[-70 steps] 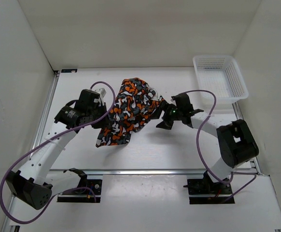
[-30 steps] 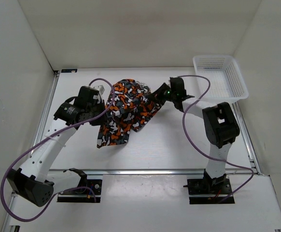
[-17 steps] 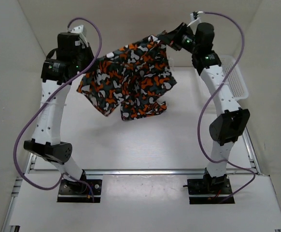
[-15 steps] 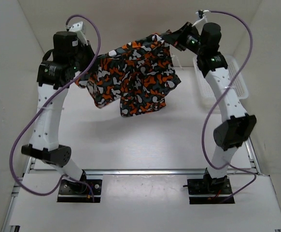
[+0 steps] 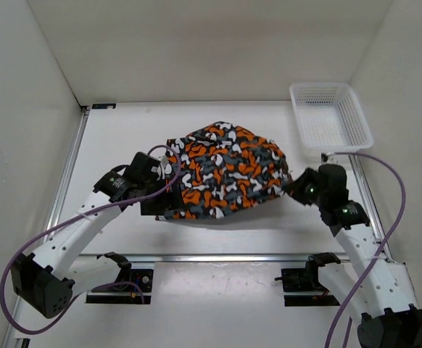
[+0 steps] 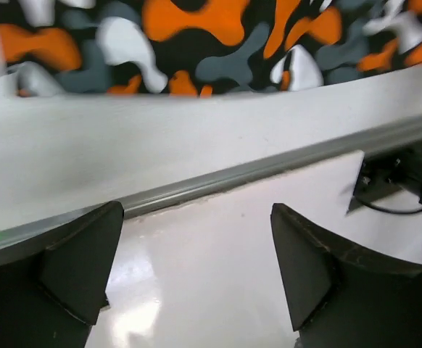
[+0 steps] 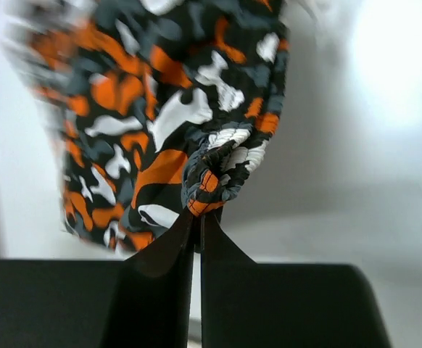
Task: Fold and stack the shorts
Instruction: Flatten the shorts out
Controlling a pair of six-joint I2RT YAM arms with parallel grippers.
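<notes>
White tabletop [image 5: 117,138] fills the overhead view, and I see the shorts [image 5: 225,170] held up, rumpled and spread at the middle of the frame. My right claw [image 7: 197,221] is pinched tight on a bunched bit of the cloth's right edge. My left claw [image 6: 196,225] sits at the cloth's lower left edge, jaws wide apart, gripping nothing. A mesh basket [image 5: 362,127] sits upper right, well apart from the shorts.
</notes>
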